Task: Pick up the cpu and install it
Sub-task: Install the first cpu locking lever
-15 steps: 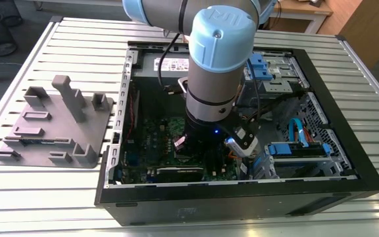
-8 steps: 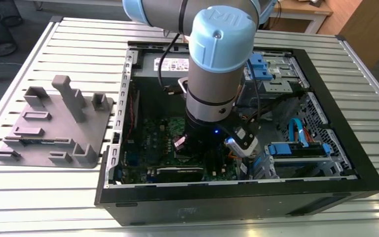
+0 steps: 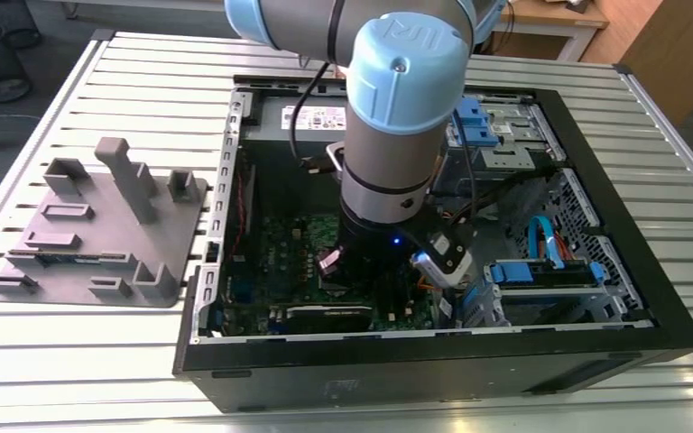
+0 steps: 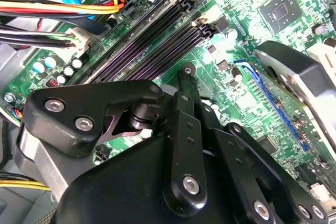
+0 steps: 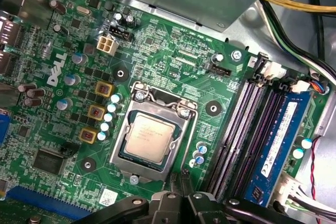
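The cpu (image 5: 148, 133) sits flat in its socket (image 5: 152, 129) on the motherboard (image 5: 173, 61), silver top up, inside the open computer case (image 3: 635, 298) on the table (image 3: 69, 361). The socket's metal frame surrounds it; whether that frame is latched cannot be told. The arm reaches down into the case, and the gripper (image 5: 181, 182) hangs just above the board beside the socket, apart from the chip and holding nothing. Its fingers are closed. Placement looks done. A grey plastic tray (image 3: 94, 234) lies near the table's edge on the exterior view's left.
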Robot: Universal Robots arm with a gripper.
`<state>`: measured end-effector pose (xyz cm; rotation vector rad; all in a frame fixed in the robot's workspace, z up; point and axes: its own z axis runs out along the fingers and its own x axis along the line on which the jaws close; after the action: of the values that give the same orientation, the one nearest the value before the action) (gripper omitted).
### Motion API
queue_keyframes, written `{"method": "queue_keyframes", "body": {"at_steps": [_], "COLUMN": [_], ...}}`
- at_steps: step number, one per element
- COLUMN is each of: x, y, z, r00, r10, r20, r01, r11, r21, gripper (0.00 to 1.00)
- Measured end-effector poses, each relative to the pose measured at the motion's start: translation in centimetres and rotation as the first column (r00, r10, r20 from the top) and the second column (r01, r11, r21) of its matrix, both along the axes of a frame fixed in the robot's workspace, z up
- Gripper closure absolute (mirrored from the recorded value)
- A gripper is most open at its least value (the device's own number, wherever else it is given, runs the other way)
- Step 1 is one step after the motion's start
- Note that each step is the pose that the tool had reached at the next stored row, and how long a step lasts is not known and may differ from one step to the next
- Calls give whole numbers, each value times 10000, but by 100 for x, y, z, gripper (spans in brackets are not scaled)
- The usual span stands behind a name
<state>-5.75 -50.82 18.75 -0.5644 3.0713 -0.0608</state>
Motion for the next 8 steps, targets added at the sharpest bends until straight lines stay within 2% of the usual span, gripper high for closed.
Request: {"method": "queue_keyframes", "body": {"at_steps": [8], "x": [4], "y": [0], "z": [-8], "r00": [10000], "r10": [1], "r20": [1], "r01": [-1], "r11": [10000], "r21": [29], "gripper": [89]}}
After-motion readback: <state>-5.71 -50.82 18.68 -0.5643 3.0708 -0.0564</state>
